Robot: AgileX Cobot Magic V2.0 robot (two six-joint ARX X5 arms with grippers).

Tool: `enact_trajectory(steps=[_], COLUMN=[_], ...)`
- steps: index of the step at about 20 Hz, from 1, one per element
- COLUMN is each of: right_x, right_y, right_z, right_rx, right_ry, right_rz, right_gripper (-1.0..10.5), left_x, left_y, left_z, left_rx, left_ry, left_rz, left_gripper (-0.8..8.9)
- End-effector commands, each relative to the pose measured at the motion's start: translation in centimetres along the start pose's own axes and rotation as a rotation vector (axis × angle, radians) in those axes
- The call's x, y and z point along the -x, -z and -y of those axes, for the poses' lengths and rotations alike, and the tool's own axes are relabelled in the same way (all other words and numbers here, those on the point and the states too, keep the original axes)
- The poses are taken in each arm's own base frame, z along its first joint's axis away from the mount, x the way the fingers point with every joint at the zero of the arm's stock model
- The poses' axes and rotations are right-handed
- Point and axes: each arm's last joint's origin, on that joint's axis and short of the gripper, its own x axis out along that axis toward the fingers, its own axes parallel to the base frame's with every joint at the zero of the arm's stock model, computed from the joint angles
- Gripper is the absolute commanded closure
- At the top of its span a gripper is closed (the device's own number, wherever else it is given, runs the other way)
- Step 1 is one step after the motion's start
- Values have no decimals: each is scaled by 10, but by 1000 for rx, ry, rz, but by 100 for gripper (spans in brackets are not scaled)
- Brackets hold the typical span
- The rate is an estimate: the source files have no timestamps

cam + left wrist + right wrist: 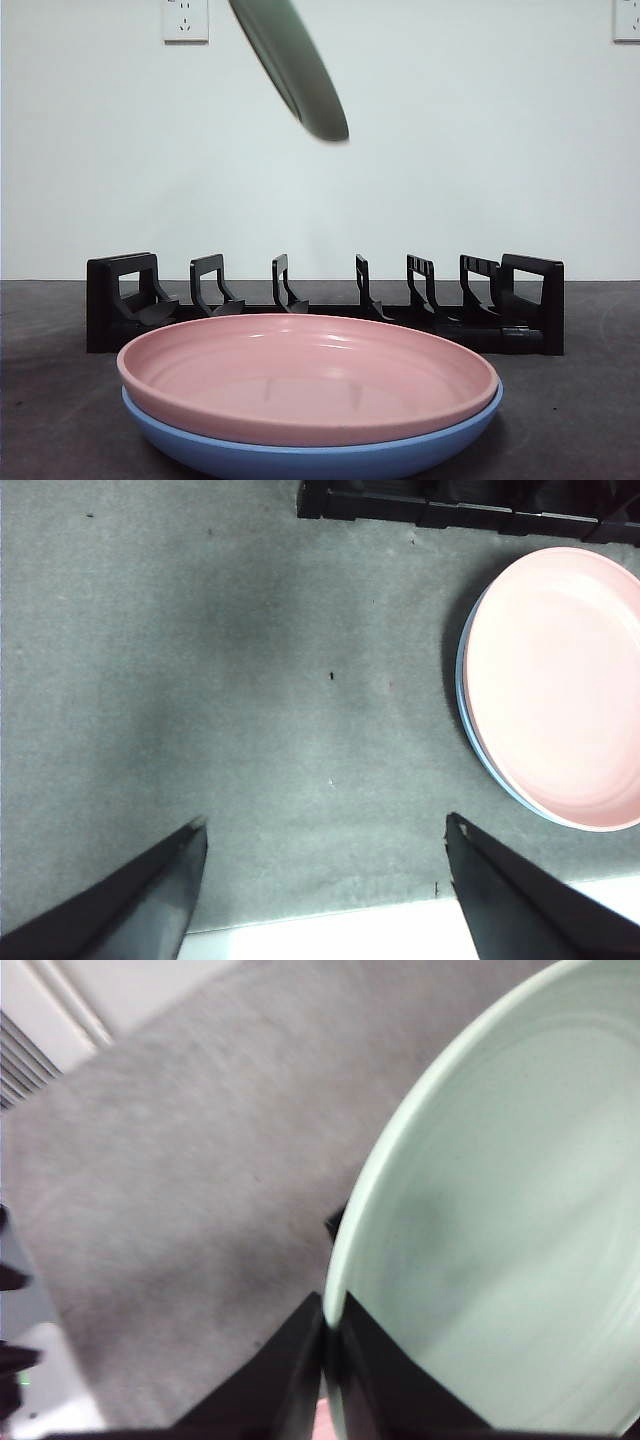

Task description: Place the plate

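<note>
Right jaws (328,1345) pinching green plate (500,1260) rim

Only the jaws of the robot show. The left gripper (325,825) appears as two matte black wedges rising from the lower left and lower right of its wrist picture, each tapering to a blunt tip with a faint pale scuff at the end. The right gripper (330,1325) shows as two black, flat-faced, angular jaws at bottom centre, plain and unmarked.

Right hand (328,1345) clamped on a rim; left hand (325,845) (jaws wide apart) idle.
</note>
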Motion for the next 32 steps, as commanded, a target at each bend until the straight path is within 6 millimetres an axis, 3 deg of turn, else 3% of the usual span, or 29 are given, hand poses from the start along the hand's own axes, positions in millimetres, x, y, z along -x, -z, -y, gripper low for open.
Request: enact_trajectory(steps=[1,3,6,11,16,22,32], right_x=[24,38,41,34,32,23,-40], right_y=[-6,-1,23,98,153,178,201], right_z=[-15,-23,-34,-51,-72,-92,-99], right_rx=[74,109,137,221,363,478,604], right_ry=[-28,-21,1,36,56,-16,-32], right_rz=[60,46,42,42,-80,-267,-487], right_gripper=[932,932,932,932,932,932,931], left_x=[4,4,4,4,4,4,4], left_y=[-3,-3,-3,-3,-3,-3,-3], left_z=[2,2,2,2,2,2,2], left_rx=[-16,-15,-15,-15,-7,-3,-4], left_ry=[6,7,6,6,6,6,6], left_rz=[17,17,17,17,17,17,17], left_gripper=[438,438,438,438,438,438,438])
